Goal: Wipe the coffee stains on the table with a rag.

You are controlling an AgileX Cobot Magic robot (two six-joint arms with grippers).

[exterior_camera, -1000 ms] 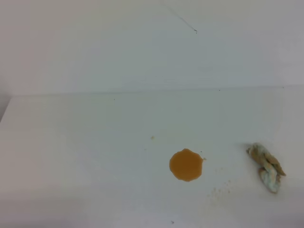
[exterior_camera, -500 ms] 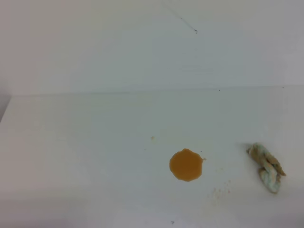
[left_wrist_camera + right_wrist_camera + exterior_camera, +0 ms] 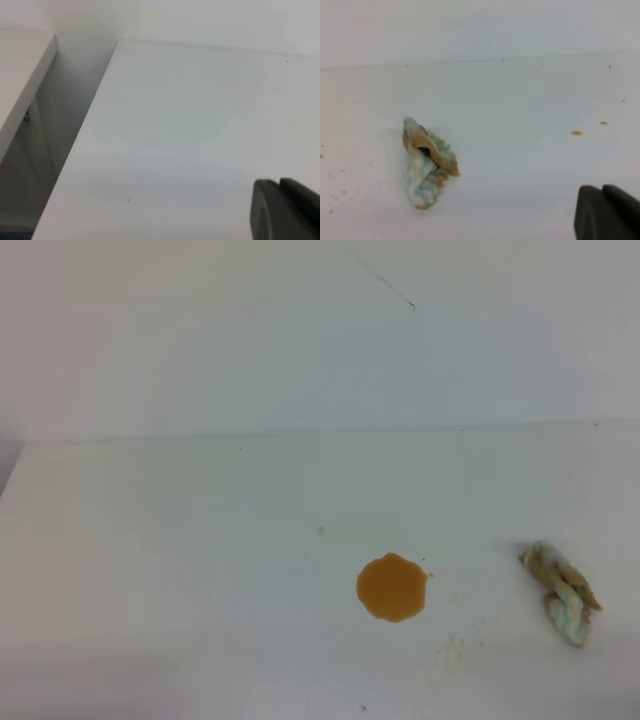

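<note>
rag (image 3: 426, 164) on desk (image 3: 150, 540), right of coffee stain (image 3: 391, 587), long axis running away from stain | right end effector (image 3: 605, 212) nearer, pressed together, empty, rag to its left | left end effector (image 3: 282, 210) far, state unclear

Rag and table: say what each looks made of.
The rag: soft woven cloth, probably, going by its crumpled, lumpy folds; pale blue-white with tan-brown staining. The table: a hard, smooth white board, maybe laminate or painted wood; flat, even, with little sheen. The exact material is unclear.
</note>
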